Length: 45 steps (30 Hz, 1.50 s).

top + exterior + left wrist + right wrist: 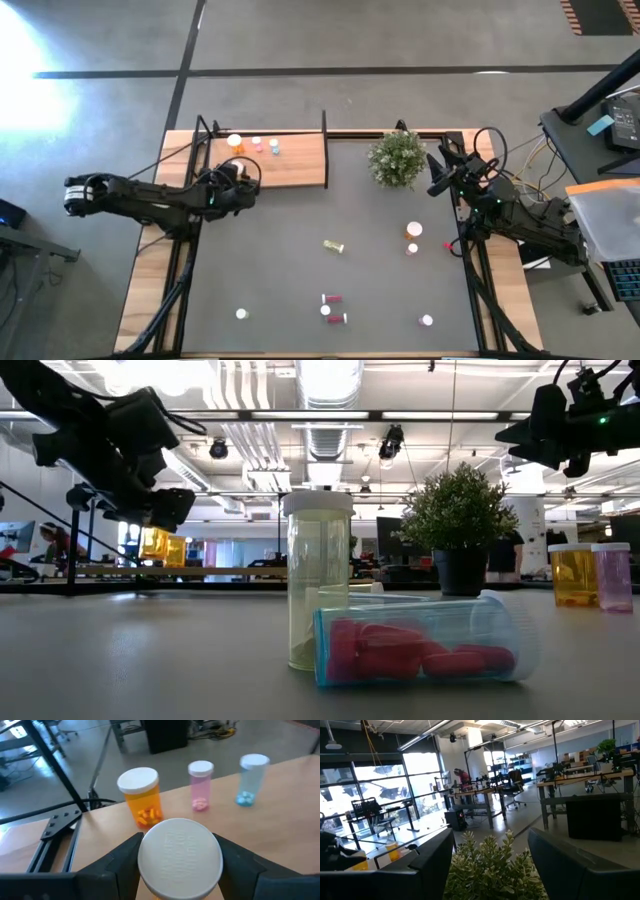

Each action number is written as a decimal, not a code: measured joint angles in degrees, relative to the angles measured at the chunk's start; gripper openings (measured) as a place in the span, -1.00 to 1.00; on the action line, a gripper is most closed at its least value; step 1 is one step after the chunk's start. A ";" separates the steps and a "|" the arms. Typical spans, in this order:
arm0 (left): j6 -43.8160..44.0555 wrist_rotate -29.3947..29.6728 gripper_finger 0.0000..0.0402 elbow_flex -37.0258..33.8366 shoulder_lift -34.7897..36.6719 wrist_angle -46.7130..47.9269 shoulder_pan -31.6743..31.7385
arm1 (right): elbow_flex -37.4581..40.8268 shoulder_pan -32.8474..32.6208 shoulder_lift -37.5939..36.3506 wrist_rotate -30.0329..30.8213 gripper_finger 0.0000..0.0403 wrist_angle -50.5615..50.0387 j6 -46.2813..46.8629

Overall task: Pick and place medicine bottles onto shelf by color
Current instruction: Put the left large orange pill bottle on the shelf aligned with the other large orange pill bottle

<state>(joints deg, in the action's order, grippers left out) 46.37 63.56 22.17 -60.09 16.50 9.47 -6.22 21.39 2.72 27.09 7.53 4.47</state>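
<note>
On the dark grey worktop (300, 270) a flat rectangular light-brown wooden shelf (295, 165) lay at the far left corner. Three small bottles stood upright in a row on it, apart from one another: an orange bottle with a white cap (141, 796), a pink bottle with a white cap (200, 785) and a pale blue bottle with a white cap (250, 780).

The left gripper (180, 865) hung over the near left part of the shelf, close to the orange bottle. Its two dark fingers (122, 860) pinched a bottle with a wide white ribbed cap (180, 857) from both sides; the cap faced the wrist camera and hid the body below it, so the body colour could not be told from that view.

The right gripper (443, 172) waited at the far right edge of the worktop, just beside a green potted plant (397, 158), with its fingers spread apart and nothing between them.

Other bottles were scattered over the worktop. A yellow bottle (334, 246) lay on its side near the middle. An orange bottle (414, 231) stood toward the right. Two red bottles (332, 299) lay on their sides near the front, with white-capped bottles standing close by. In the low view, a clear bottle holding red pills (420, 645) lay on its side in front of an upright pale yellow bottle (318, 580).
</note>
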 joint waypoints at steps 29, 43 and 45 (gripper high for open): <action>5.99 -0.02 -0.04 -0.04 -5.36 -2.54 7.41 | 0.01 0.00 0.00 0.01 0.24 0.00 0.00; 5.90 -5.16 0.26 -0.09 -4.61 -2.43 7.41 | 0.00 0.00 0.00 0.00 0.24 0.00 0.00; 5.82 -6.08 0.29 -0.07 -4.32 -2.39 7.39 | 0.00 0.00 0.00 0.02 0.24 0.00 0.00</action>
<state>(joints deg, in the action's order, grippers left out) 52.19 57.47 22.11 -64.41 14.11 16.86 -6.22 21.39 2.72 27.11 7.53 4.47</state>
